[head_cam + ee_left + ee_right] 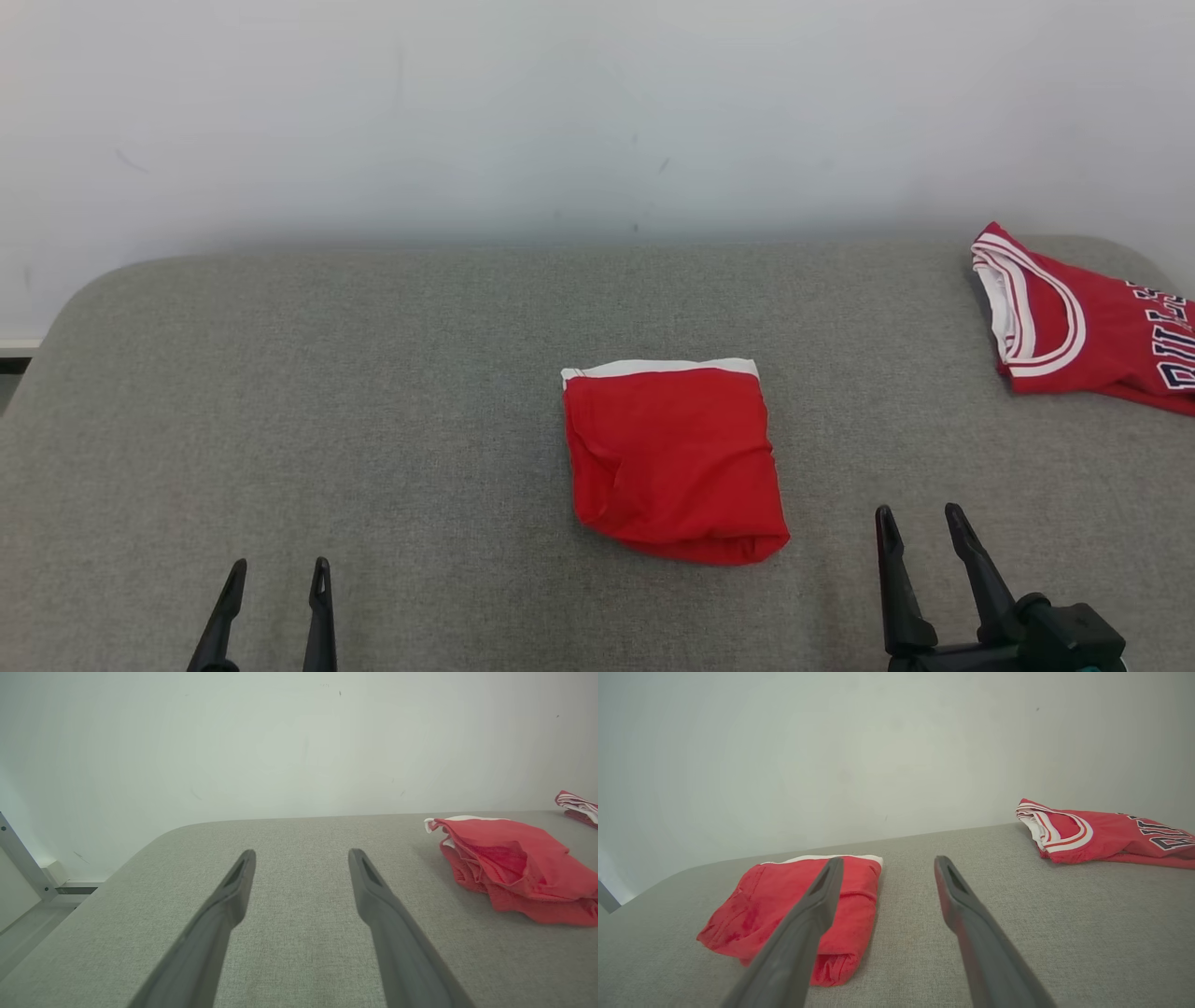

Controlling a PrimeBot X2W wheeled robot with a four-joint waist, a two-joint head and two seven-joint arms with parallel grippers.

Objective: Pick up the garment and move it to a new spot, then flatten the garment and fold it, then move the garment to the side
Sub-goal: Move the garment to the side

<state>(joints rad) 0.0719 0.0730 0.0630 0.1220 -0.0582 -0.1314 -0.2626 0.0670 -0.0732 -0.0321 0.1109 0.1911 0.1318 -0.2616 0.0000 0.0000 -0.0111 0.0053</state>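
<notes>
Right gripper (918, 511) gapes wide and empty above the grey worktop (373, 392). The folded red garment (672, 462) lies just ahead to its left, apparently ready for moving aside. Left gripper (279, 565), also wide and empty, sits farther off. A jersey (1083, 327) lies ahead-right.

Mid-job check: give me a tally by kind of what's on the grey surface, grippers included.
folded red garment: 1
red lettered jersey: 1
grippers, both open: 2 (left gripper, right gripper)
Total: 4
</notes>
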